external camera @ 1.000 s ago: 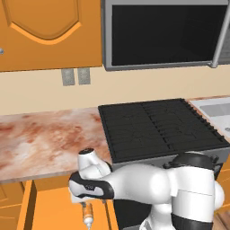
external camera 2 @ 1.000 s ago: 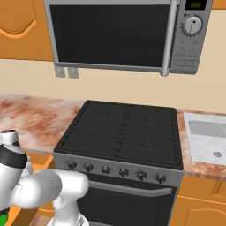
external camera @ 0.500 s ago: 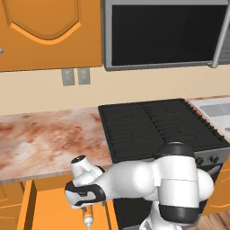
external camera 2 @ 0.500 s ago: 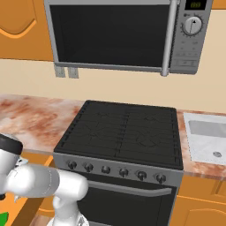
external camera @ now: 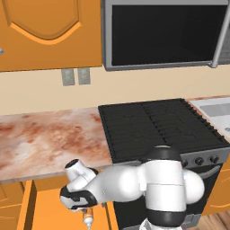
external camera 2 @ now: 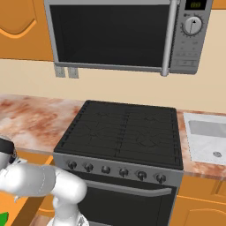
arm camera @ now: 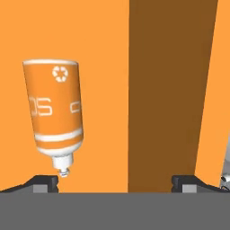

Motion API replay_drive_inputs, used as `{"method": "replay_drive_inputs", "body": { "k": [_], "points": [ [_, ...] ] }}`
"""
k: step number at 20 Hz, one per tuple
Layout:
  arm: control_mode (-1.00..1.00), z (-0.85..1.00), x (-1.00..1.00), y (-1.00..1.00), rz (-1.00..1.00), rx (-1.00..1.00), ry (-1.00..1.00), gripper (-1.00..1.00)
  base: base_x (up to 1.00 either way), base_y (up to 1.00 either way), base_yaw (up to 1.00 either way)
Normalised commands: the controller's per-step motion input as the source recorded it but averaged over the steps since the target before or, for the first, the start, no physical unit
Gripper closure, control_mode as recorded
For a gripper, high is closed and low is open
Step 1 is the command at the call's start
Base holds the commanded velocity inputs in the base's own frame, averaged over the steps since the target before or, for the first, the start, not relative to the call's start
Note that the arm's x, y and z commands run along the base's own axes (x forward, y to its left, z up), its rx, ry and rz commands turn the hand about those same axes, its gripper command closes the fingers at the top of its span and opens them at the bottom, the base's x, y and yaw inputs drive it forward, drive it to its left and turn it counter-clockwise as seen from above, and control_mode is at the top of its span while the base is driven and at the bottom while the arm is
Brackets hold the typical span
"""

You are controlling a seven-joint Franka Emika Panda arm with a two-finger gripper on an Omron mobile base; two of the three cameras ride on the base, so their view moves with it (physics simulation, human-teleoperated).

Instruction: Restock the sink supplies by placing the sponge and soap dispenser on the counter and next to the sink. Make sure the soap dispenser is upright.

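The soap dispenser (arm camera: 56, 112), an orange bottle with a white nozzle, lies on its side on the orange floor of an open drawer. Its nozzle points at my left fingertip (arm camera: 44, 182). My gripper (arm camera: 114, 182) hovers over the drawer, open, holding nothing, and the bottle sits left of the gap. From the left base view the bottle (external camera: 88, 217) peeks out under my lowered hand. A corner of the green sponge (external camera 2: 3, 217) shows at the bottom left. The marbled counter (external camera: 45, 139) runs above the drawer. The sink (external camera 2: 207, 141) lies far right, past the stove.
A black stovetop (external camera 2: 123, 130) with its knob row and oven handle stands between the counter and the sink. A microwave (external camera 2: 114, 33) hangs above it. The drawer's orange side wall (external camera: 27, 206) rises left of my hand. A dark brown band (arm camera: 168, 94) beside the drawer floor is the shaded inside of a side wall.
My arm has swung lower and further left, bringing the hand down over the open drawer and closer to the bottle. The jaws stayed open.
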Motion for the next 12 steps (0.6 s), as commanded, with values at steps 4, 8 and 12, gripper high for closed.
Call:
{"method": "replay_drive_inputs", "body": {
  "k": [4,8,12],
  "points": [
    [-1.0,-0.14,0.08,0.04,0.0,-0.09,-0.01,-1.0,0.0,0.0,0.0],
    [-1.0,-0.14,0.08,0.22,0.0,-0.08,-0.05,-1.0,0.0,0.0,0.0],
    [-1.0,-0.16,0.05,0.33,0.0,-0.06,-0.04,-1.0,0.0,0.0,0.0]
  ]
}}
